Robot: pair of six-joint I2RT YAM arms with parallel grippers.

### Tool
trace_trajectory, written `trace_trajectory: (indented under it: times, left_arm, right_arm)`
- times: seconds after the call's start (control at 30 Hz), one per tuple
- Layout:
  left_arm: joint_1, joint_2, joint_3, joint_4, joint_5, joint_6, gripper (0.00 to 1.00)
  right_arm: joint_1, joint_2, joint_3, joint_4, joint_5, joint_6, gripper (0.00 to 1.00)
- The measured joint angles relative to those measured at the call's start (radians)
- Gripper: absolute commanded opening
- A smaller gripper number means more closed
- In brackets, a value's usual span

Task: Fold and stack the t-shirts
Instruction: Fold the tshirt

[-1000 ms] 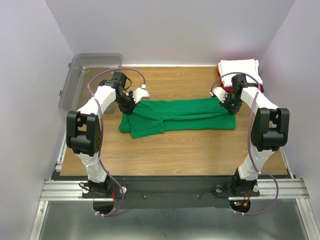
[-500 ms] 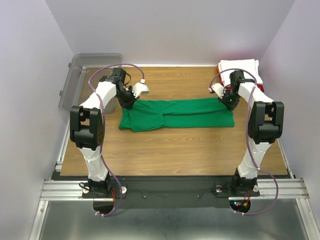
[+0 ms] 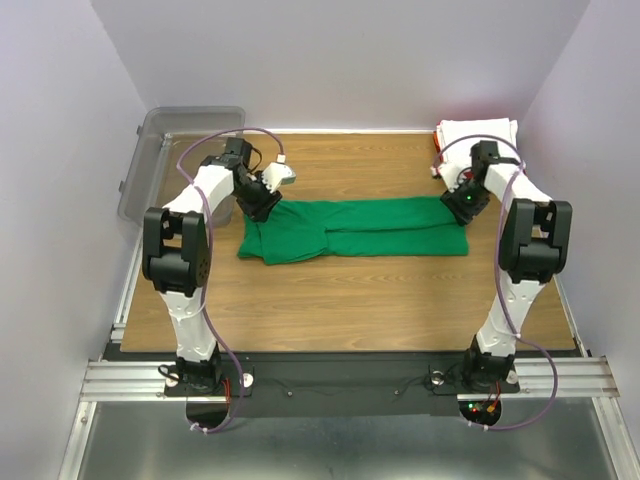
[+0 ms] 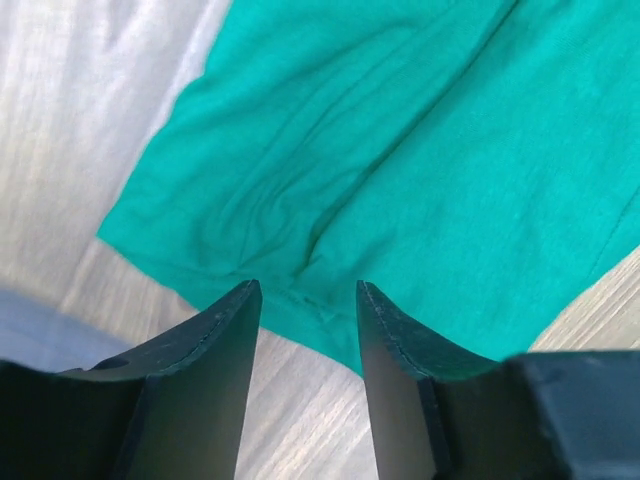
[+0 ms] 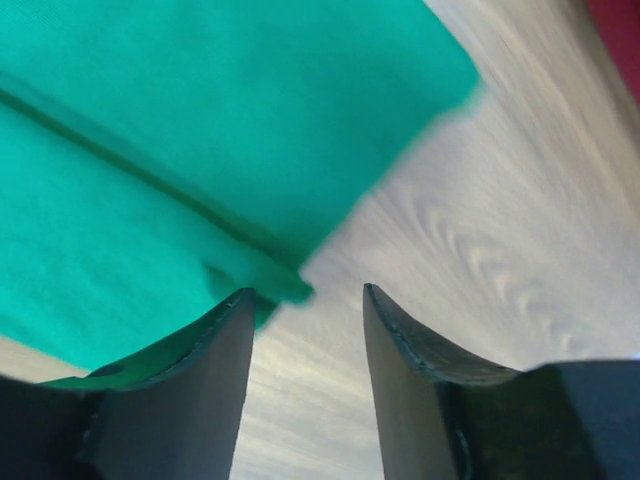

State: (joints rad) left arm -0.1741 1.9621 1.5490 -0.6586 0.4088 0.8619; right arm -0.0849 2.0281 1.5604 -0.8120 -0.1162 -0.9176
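Note:
A green t-shirt (image 3: 355, 227) lies folded into a long band across the middle of the table, with a bunched sleeve part at its left end. My left gripper (image 3: 262, 204) stands open over the band's far left corner; its wrist view shows green cloth (image 4: 400, 160) just beyond the jaws, nothing between them. Open too, my right gripper (image 3: 461, 207) hovers at the band's far right corner, where green fabric (image 5: 200, 150) ends at bare wood. A folded white t-shirt (image 3: 478, 134) rests on a red one (image 3: 521, 177) at the far right corner.
A clear grey plastic bin (image 3: 165, 155) stands on the table's far left corner. The wooden table (image 3: 350, 300) is bounded by pale walls on three sides. Both arm bases sit on the metal rail (image 3: 340, 378) at the near edge.
Both grippers carried the shirt's near part toward the back, narrowing the band, then opened and let the cloth go. The shirt now lies flat.

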Motion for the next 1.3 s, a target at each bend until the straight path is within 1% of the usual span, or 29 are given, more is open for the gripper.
trace_trajectory:
  times: [0.03, 0.07, 0.3, 0.37, 0.5, 0.6, 0.67, 0.7, 0.73, 0.77, 0.8, 0.83, 0.9, 0.93, 1.03, 1.13, 1.17, 1.2, 1.23, 1.27, 1.3]
  left_arm:
    - [0.001, -0.02, -0.018, 0.013, 0.0, -0.011, 0.56]
    - [0.002, -0.05, -0.043, 0.02, 0.0, -0.023, 0.6]
    - [0.006, -0.249, -0.219, 0.037, 0.008, -0.079, 0.61]
    - [0.006, -0.274, -0.272, 0.055, 0.008, -0.091, 0.61]
    - [0.006, -0.276, -0.352, 0.077, 0.003, -0.108, 0.61]
    - [0.006, -0.276, -0.407, 0.097, -0.003, -0.114, 0.61]
    - [0.006, -0.276, -0.431, 0.106, -0.006, -0.115, 0.55]
    - [0.006, -0.276, -0.439, 0.115, -0.007, -0.116, 0.5]
    - [0.006, -0.276, -0.444, 0.12, -0.008, -0.116, 0.44]
    - [0.006, -0.275, -0.454, 0.129, -0.009, -0.115, 0.29]
    - [0.006, -0.275, -0.463, 0.134, -0.01, -0.114, 0.23]
    - [0.006, -0.274, -0.472, 0.137, -0.011, -0.119, 0.12]
    - [0.006, -0.274, -0.495, 0.146, -0.012, -0.107, 0.02]
    - [0.006, -0.274, -0.503, 0.146, -0.013, -0.107, 0.0]
    - [0.006, -0.286, -0.537, 0.149, -0.01, -0.101, 0.0]
    - [0.006, -0.337, -0.569, 0.132, -0.01, -0.097, 0.0]
    - [0.006, -0.349, -0.575, 0.125, -0.01, -0.096, 0.05]
    - [0.006, -0.369, -0.581, 0.111, -0.008, -0.096, 0.13]
    - [0.006, -0.386, -0.583, 0.104, -0.007, -0.096, 0.25]
    - [0.006, -0.401, -0.584, 0.098, -0.005, -0.098, 0.3]
    - [0.006, -0.415, -0.584, 0.093, -0.001, -0.098, 0.34]
  right_arm:
    - [-0.012, -0.007, 0.0, -0.003, -0.011, 0.024, 0.54]
    - [-0.034, -0.024, 0.0, -0.016, -0.031, 0.059, 0.54]
    - [-0.14, -0.142, -0.04, -0.06, -0.14, 0.201, 0.53]
    - [-0.146, -0.155, -0.078, -0.075, -0.17, 0.234, 0.52]
    - [-0.142, -0.139, -0.14, -0.104, -0.209, 0.278, 0.51]
    - [-0.139, -0.095, -0.151, -0.106, -0.231, 0.307, 0.47]
    - [-0.139, -0.059, -0.152, -0.099, -0.235, 0.328, 0.35]
    - [-0.139, -0.047, -0.149, -0.095, -0.233, 0.339, 0.19]
    - [-0.139, -0.045, -0.148, -0.093, -0.235, 0.344, 0.12]
    - [-0.14, -0.045, -0.149, -0.092, -0.234, 0.356, 0.05]
    - [-0.14, -0.04, -0.149, -0.089, -0.236, 0.362, 0.01]
    - [-0.14, -0.038, -0.15, -0.087, -0.236, 0.364, 0.01]
    - [-0.14, -0.038, -0.151, -0.087, -0.235, 0.368, 0.0]
    - [-0.14, -0.038, -0.151, -0.085, -0.235, 0.368, 0.01]
    - [-0.15, -0.064, -0.185, -0.069, -0.225, 0.36, 0.01]
    - [-0.162, -0.101, -0.239, -0.069, -0.206, 0.341, 0.01]
    - [-0.169, -0.113, -0.256, -0.072, -0.199, 0.333, 0.01]
    - [-0.175, -0.12, -0.265, -0.073, -0.194, 0.327, 0.01]
    - [-0.182, -0.127, -0.273, -0.077, -0.186, 0.317, 0.15]
    - [-0.188, -0.132, -0.279, -0.08, -0.178, 0.311, 0.23]
    - [-0.192, -0.138, -0.282, -0.088, -0.173, 0.307, 0.33]
